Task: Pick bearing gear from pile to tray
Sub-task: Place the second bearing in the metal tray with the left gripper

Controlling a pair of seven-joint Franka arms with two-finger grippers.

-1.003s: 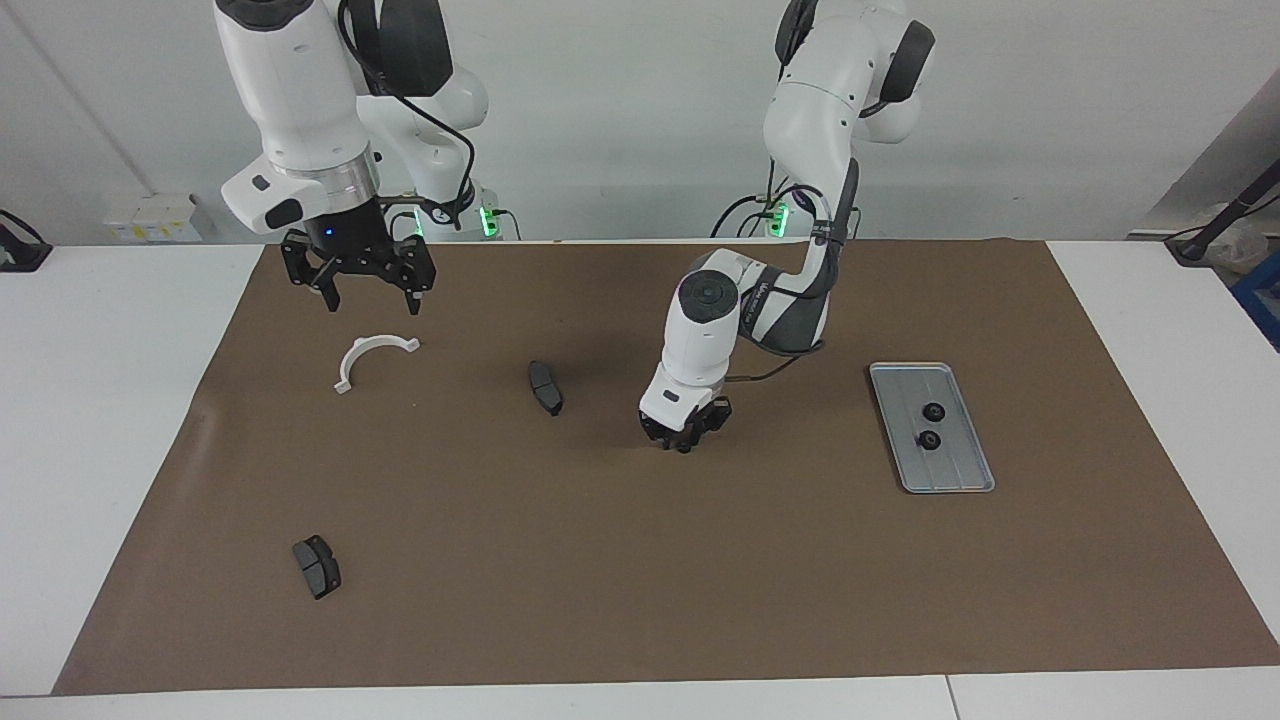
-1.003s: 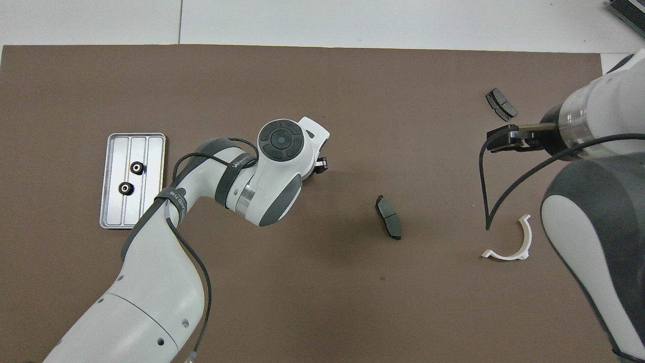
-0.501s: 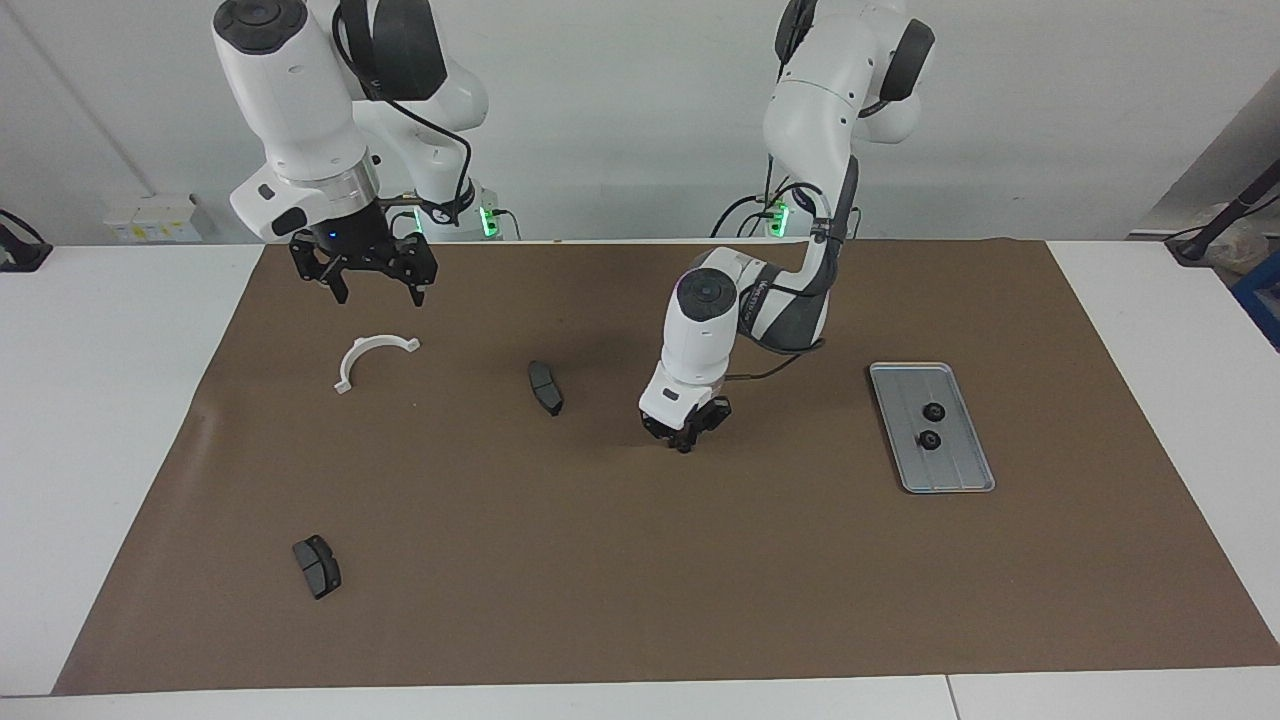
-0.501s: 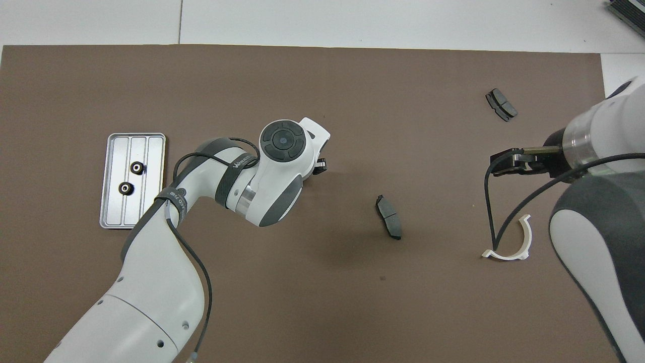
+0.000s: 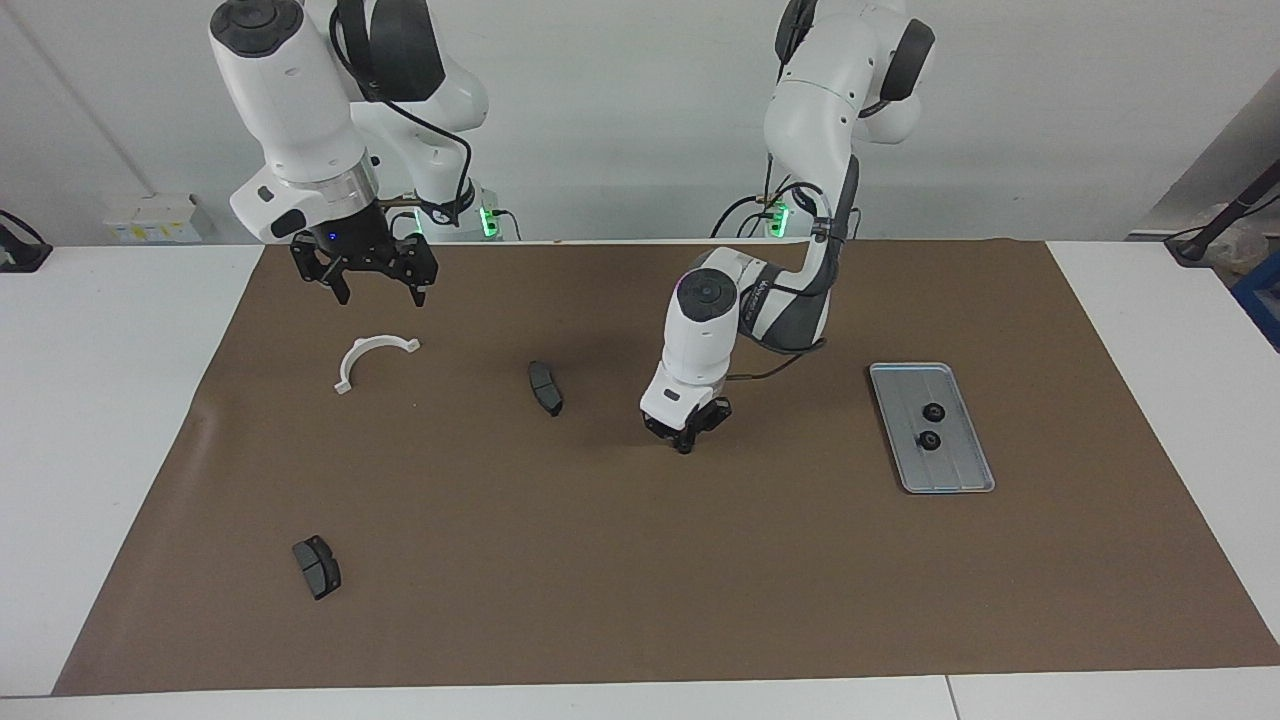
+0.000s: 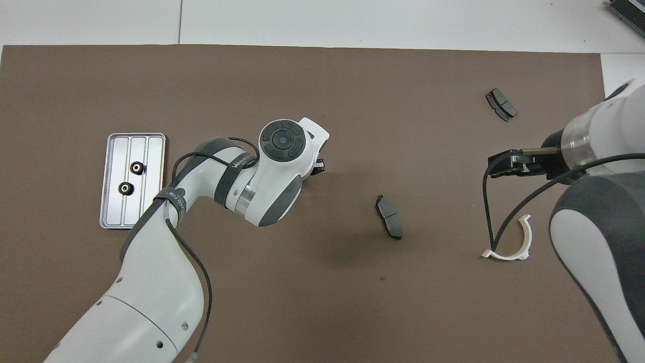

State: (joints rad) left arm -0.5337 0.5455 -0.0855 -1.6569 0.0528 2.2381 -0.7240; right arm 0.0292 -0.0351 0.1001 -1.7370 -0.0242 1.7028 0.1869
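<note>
While the left gripper (image 5: 685, 441) is reaching down to the brown mat (image 5: 640, 560) with its fingertips pinched together, whatever may be sitting between them is too small and too hidden to make out. Taking the tray (image 5: 958, 478) as the landmark, that gripper is working well apart from it, toward the right arm's end of the table. The tray itself is lying flat on the mat at the left arm's end and is carrying two bearing gears (image 5: 933, 411), one just beside the other. Near the left gripper, away from the tray, a dark curved pad (image 5: 545, 387) is lying. Well apart from the tray, the right gripper (image 5: 377, 291) is hanging with its fingers spread wide over the mat, empty, waiting close to the white half-ring bracket (image 5: 368, 355). A second dark pad (image 5: 316, 566) is lying farther from the robots than the tray.
</note>
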